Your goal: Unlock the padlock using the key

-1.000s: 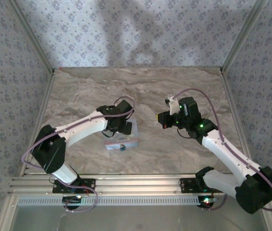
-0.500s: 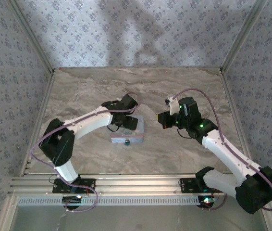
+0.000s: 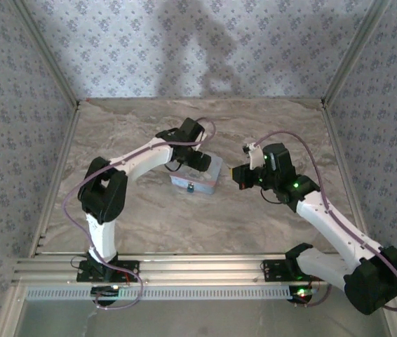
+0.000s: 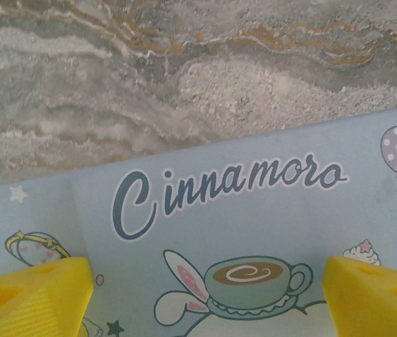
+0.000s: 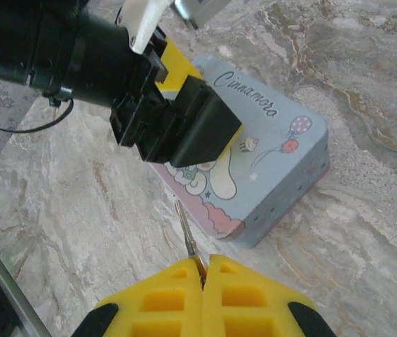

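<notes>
Left tool (image 4: 209, 298) released, spread over the tin (image 4: 254, 210), padlock (image 3: 191, 187) at the tin's edge beside it; right tool (image 5: 203, 265) clenched on the key (image 5: 186, 228), tin just ahead.

The desk (image 3: 149, 225) looks like stone, grey and brown with wavy streaks. One thing lies flat on it: a pale blue tin (image 3: 211, 175), lid up, close to the middle. The lid has pictures on it: a cup, some balloons and the word "Cinnamoro" in dark curly letters.
</notes>
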